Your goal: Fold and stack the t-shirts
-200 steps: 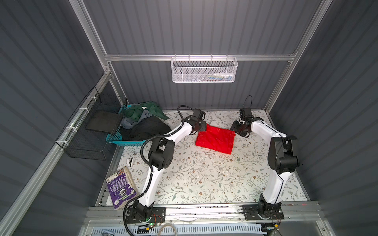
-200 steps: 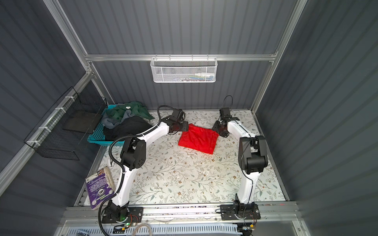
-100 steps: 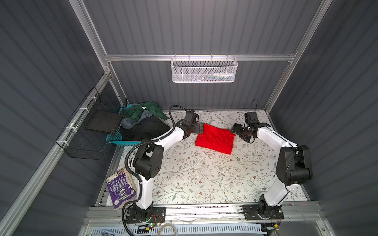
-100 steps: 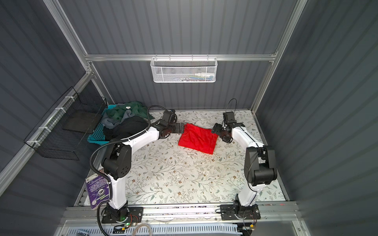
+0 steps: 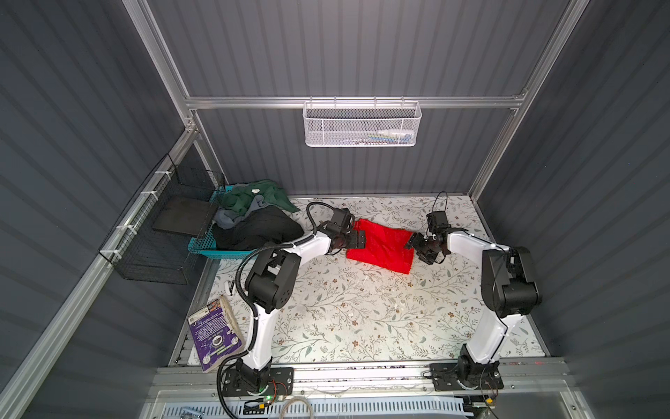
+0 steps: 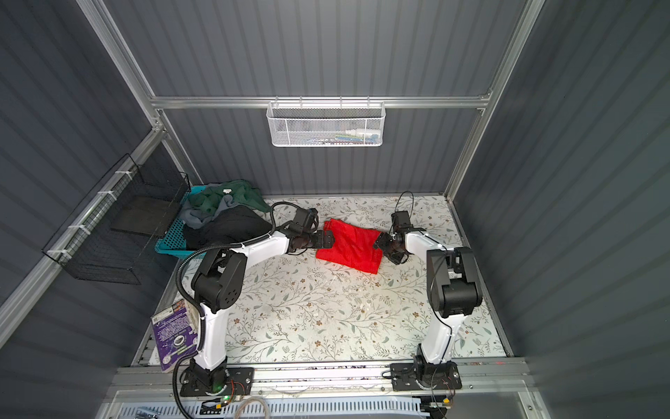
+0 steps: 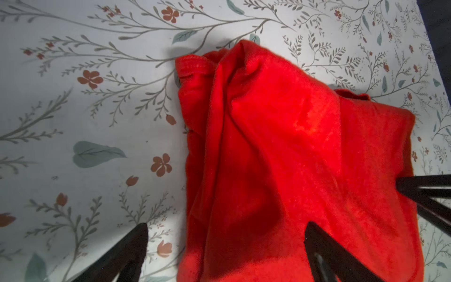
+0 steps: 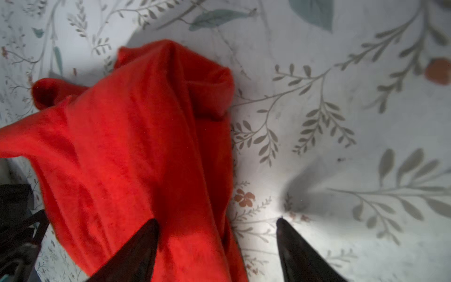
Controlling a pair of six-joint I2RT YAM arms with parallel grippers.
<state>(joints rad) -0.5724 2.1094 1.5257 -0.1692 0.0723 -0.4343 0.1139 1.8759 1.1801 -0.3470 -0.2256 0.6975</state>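
A red t-shirt [image 5: 380, 246] [image 6: 350, 246] lies folded on the flowered table [image 5: 362, 312] near the back middle. My left gripper [image 5: 357, 239] [image 7: 225, 234] is open at its left edge. One finger [image 7: 324, 254] hangs over the cloth, the other over the table. My right gripper [image 5: 417, 246] [image 8: 217, 224] is open at the right edge, with one finger [image 8: 141, 244] over the red cloth and one over the table. Dark green [image 5: 253, 194], grey [image 5: 232, 217] and black [image 5: 261, 226] t-shirts lie heaped in a teal basket [image 5: 203, 246].
A black wire rack [image 5: 163, 232] hangs on the left wall beside the basket. On the back wall hangs a white mesh basket [image 5: 362, 123]. A purple book [image 5: 214, 333] lies at the table's front left corner.
Both grippers have shifted a little toward the front along the red shirt's side edges, and both arms' elbows have swung. The red shirt has kept its place.
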